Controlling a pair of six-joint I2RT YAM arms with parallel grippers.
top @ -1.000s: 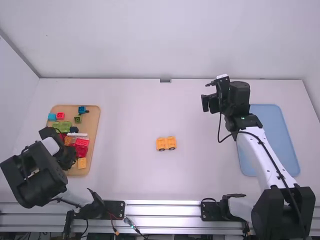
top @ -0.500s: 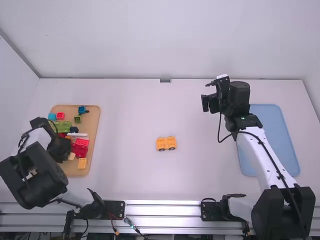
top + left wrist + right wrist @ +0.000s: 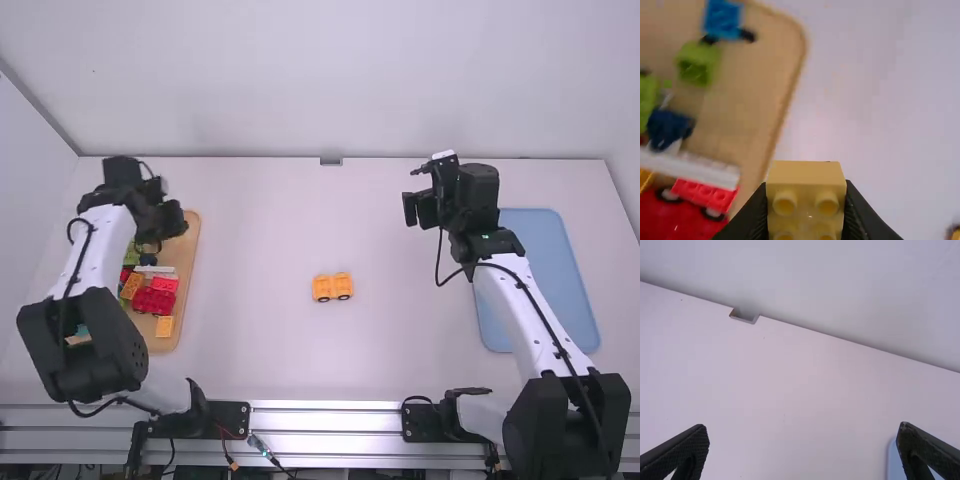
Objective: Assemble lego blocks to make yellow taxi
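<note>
- A smooth, matte white table [image 3: 400, 365] is stretching to a pale, plain wall [image 3: 330, 80], where a small grey bracket [image 3: 331, 161] is sitting at the far edge.
- A silvery, ridged metal rail [image 3: 325, 421] is running along the near edge.
- A flat, light-brown tray with rounded corners [image 3: 189, 300] is lying on the left side, and a flat, pale-blue tray with rounded corners [image 3: 548, 270] is lying on the right.
- The orange, blocky toy car base with dark round wheels [image 3: 332, 287] is standing on the table between the trays, well apart from both.
- The left gripper [image 3: 170, 222] is hanging over the far part of the brown tray; its fingers are gripping a yellow, box-shaped plastic block with round studs [image 3: 806, 172].
- The right gripper [image 3: 418, 206] is hanging over the table's far half, right of the middle, its two textured black fingers standing wide apart with nothing between them.
- On the brown tray, a blue plastic brick [image 3: 722, 20] is lying near a hollow green brick [image 3: 696, 65].
- A long, white studded bar [image 3: 692, 169] is lying beside a bright-red studded brick [image 3: 705, 194], and a glossy red piece with black wheels [image 3: 672, 220] is resting next to them.
- A square, orange brick [image 3: 165, 327] is lying at the tray's near end.
</note>
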